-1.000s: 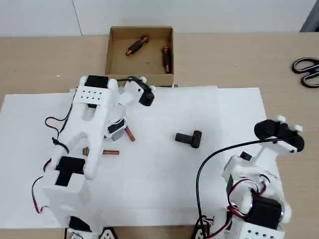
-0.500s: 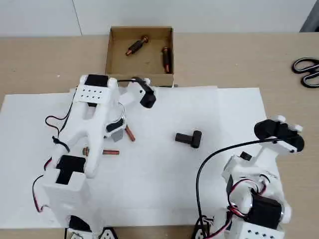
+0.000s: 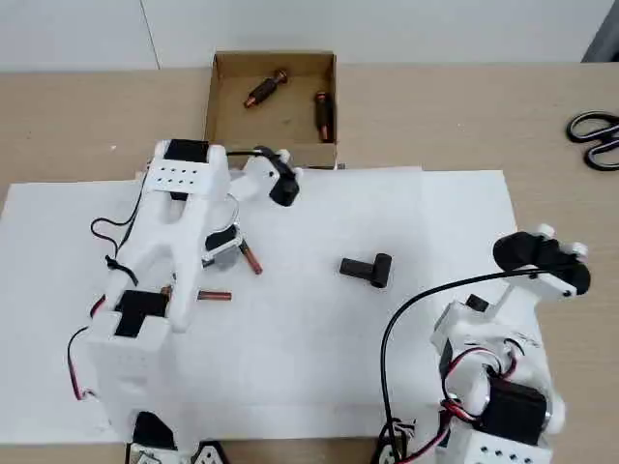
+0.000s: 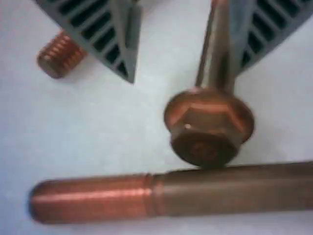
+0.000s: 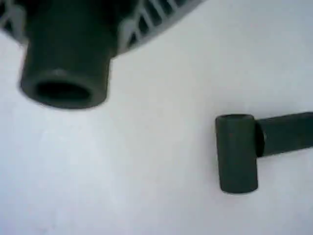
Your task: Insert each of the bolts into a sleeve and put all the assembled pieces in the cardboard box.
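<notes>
- Three loose bolts (image 4: pixel 209 122) lie on the sheet (image 3: pixel 319 358) under the left claw (image 4: pixel 181 63).
- Two sleeves (image 3: pixel 368 269) lie in a T mid-sheet.
- Box (image 3: pixel 210 97), at the table's (image 3: pixel 97 116) far side: two assembled pieces (image 3: pixel 266 88) inside.
- Left claw: fingers spread, gripping nothing; one bolt shaft lies beside a finger, possibly touching it.
- Right claw (image 5: pixel 68 29): closed on a third sleeve (image 5: pixel 63 73).
- Scissors (image 3: pixel 595 137) lie at the table's right edge.
- Bare sheet lies between the arms.
</notes>
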